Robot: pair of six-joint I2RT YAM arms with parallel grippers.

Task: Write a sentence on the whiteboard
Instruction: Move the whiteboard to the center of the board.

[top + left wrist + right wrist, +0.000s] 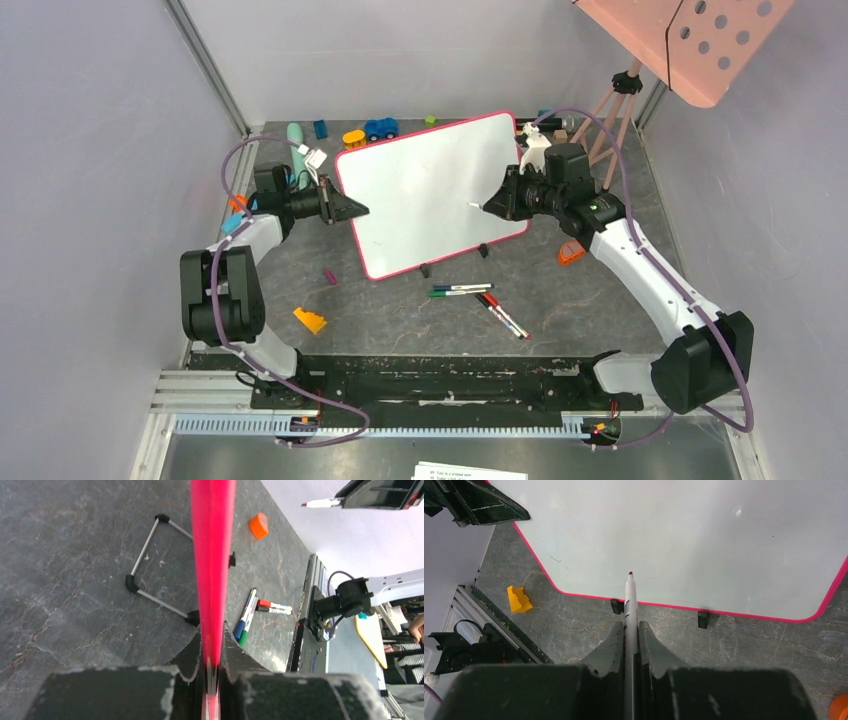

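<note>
Your whiteboard (430, 190) sits propped center frame on the counter (400, 320), totally blank. Left tool (353, 209) is clamped on its left rim, right tool (490, 206) is clamped on a marker (630, 605) pointing at it. All the writing's left to do.

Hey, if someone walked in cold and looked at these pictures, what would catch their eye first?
The big whiteboard with its pink-red rim, standing propped mid-table with no writing on it. The left gripper clamps its left edge, while the right gripper holds a marker with its tip aimed at the board's face. A salmon-pink perforated panel juts in above the far right corner.
</note>
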